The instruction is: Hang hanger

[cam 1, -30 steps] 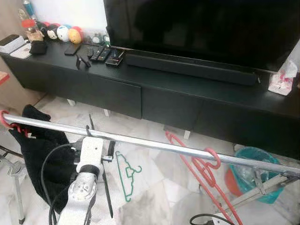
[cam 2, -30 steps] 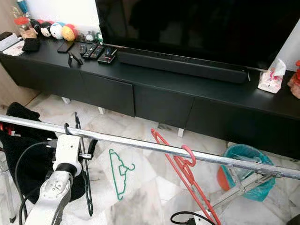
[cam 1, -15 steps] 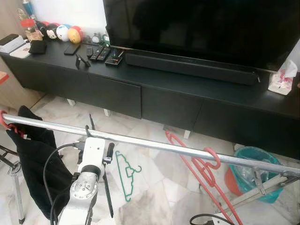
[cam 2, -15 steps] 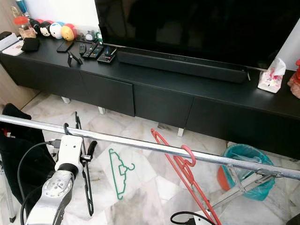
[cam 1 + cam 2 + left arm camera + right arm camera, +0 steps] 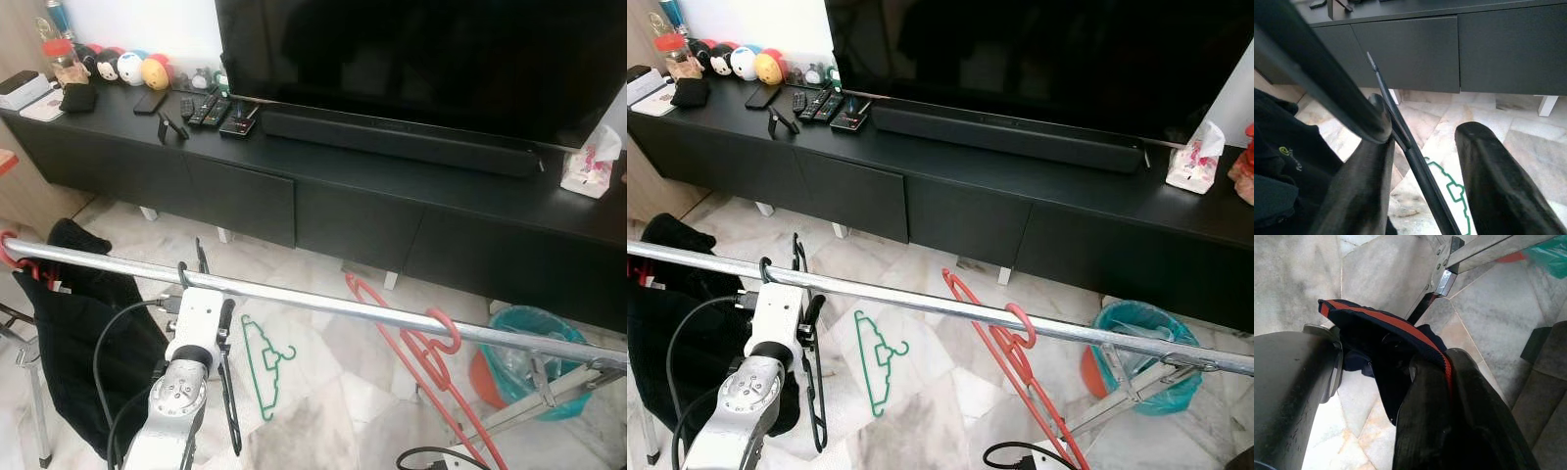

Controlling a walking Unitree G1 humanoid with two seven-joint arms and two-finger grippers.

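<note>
Black and thin, the hanger [image 5: 808, 343] already has its hook over the rail [image 5: 921, 303], with its body hanging down beside the left end effector [image 5: 1422, 161]. That end effector's fingers [image 5: 1364, 196] are spread, the hanger's bar running between them and close against one finger (whether it touches I cannot tell).

The likely trouble: if the arm draws back askew, a finger could catch the slim wire and drag the hook along the smooth round metal rail, or lift it off so it drops to the marble floor [image 5: 323, 392] beside the green hanger [image 5: 263, 367] lying there. The rail is slick and polished, so a light hook will slide easily.

The red hanger [image 5: 431, 362] looks like glossy plastic, thicker and hooked further along the rail. Soft black cloth [image 5: 78, 333] droops from the rail's left end.

The right end effector [image 5: 1449, 396] is pressed shut on dark fabric [image 5: 1381, 347] with a red stripe, limp and folded.
</note>
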